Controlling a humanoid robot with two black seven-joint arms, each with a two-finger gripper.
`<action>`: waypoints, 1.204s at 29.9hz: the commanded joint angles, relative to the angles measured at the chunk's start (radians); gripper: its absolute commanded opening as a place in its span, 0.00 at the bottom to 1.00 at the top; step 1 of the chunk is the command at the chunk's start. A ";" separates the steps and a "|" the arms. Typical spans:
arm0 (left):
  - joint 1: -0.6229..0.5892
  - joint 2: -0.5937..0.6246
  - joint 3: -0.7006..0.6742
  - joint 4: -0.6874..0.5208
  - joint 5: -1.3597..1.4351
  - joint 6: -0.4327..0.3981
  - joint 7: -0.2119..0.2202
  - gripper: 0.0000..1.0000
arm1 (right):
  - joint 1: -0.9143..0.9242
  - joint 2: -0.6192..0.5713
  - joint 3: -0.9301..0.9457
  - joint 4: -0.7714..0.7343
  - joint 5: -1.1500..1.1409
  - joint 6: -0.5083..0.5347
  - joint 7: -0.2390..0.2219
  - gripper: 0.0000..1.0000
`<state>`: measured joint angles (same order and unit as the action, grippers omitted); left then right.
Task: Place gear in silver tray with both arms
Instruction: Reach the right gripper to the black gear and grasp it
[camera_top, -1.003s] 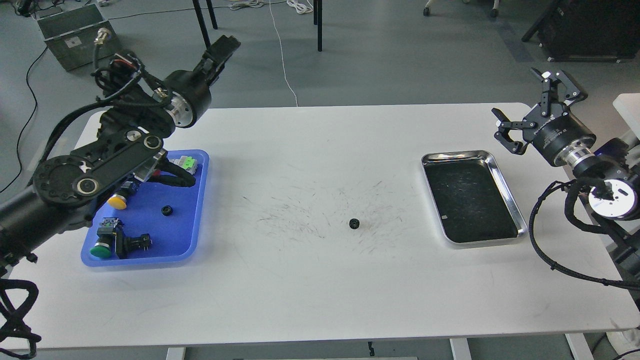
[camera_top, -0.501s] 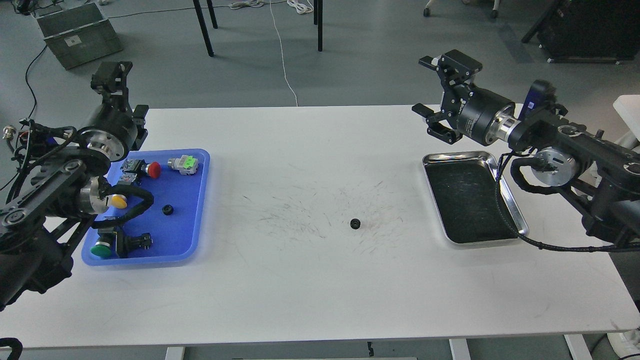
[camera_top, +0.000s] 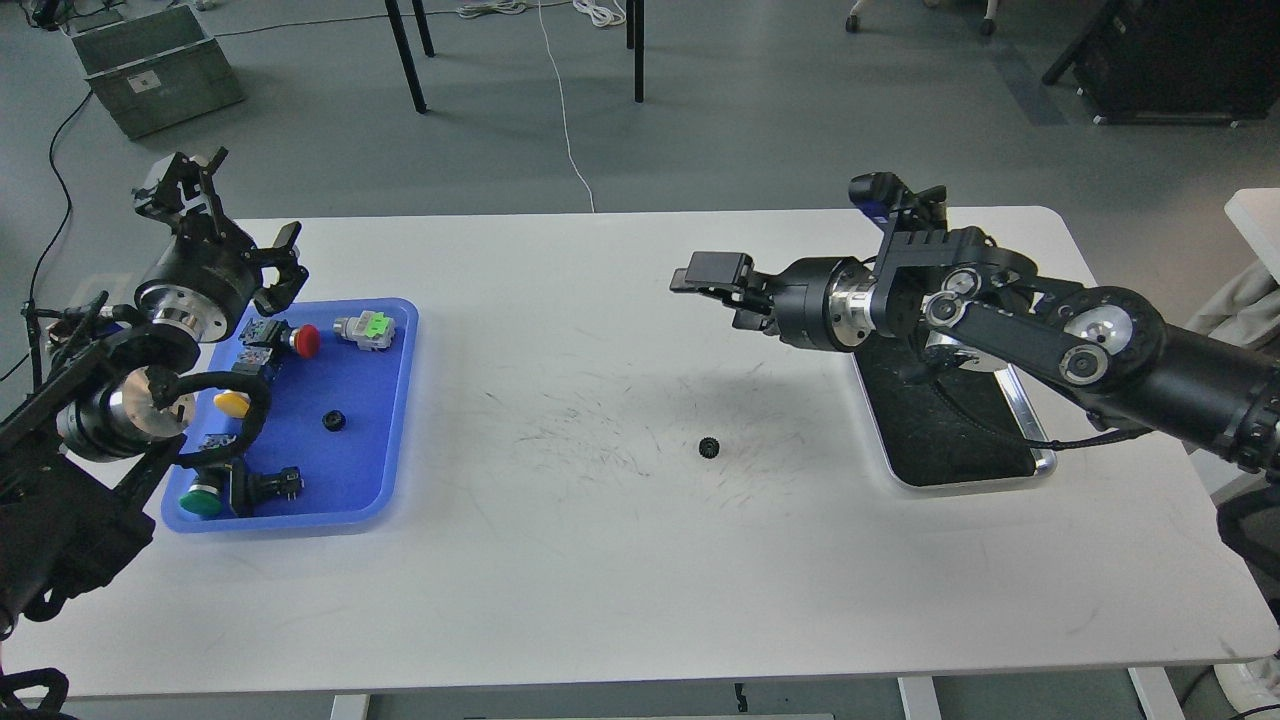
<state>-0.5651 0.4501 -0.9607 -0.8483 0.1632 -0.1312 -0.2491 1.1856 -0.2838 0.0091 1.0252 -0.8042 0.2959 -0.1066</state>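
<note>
A small black gear lies alone on the white table, near its middle. The silver tray stands to its right, its far half hidden under my right arm. My right gripper points left over the table, above and beyond the gear. Its fingers look apart and hold nothing. My left gripper is raised at the far left, above the back corner of the blue tray. It is open and empty.
The blue tray holds a second small black gear, push buttons with red, yellow and green caps, and a grey-green part. Chair legs and a grey crate stand on the floor beyond the table.
My right arm has swung left from the table's right edge, across the silver tray, toward the middle. My left arm has drawn back to the left. The gear has not moved.
</note>
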 joint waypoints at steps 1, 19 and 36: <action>0.005 -0.001 0.002 0.005 -0.011 -0.004 -0.033 0.98 | 0.080 0.064 -0.150 -0.002 -0.013 0.003 -0.042 0.98; 0.042 -0.001 0.022 0.005 -0.001 -0.028 -0.119 0.98 | 0.143 0.124 -0.350 -0.004 -0.012 0.120 -0.108 0.98; 0.044 0.009 0.022 0.006 0.001 -0.028 -0.121 0.98 | 0.140 0.187 -0.411 -0.034 -0.069 0.120 -0.100 0.92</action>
<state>-0.5231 0.4573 -0.9387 -0.8427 0.1645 -0.1596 -0.3690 1.3238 -0.1006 -0.3804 1.0034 -0.8641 0.4158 -0.2089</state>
